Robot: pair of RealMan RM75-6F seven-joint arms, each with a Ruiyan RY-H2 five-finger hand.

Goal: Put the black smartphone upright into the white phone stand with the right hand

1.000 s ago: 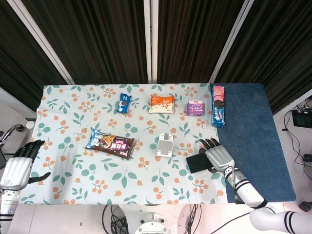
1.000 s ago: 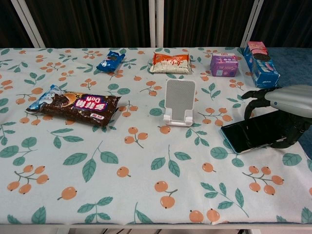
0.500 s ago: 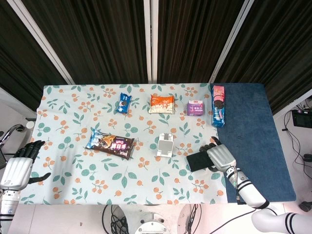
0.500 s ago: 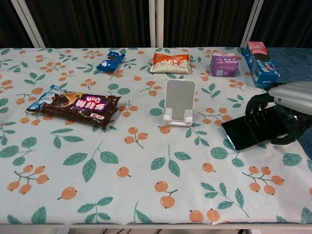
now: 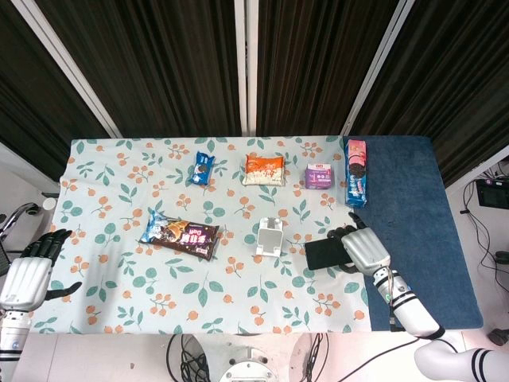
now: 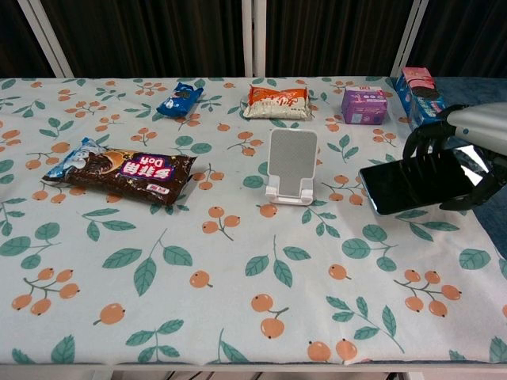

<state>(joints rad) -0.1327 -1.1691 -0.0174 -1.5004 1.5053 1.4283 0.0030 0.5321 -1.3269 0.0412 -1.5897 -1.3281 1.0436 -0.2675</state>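
Black smartphone [image 5: 323,254] sits in the right hand [image 5: 362,251] in the head view, fingers wrapped over its far edge, just right of the white phone stand [image 5: 270,237], probably gripped by its end so the free end can enter the stand. The left hand [image 5: 28,270] hangs off the table's near-left corner, fingers apart, holding nothing

From the chest, the phone [image 6: 416,183] hangs clear of the floral cloth [image 6: 238,269], lying roughly flat and not yet upright, fingers [image 6: 428,146] curled over it, beside the stand [image 6: 291,165]
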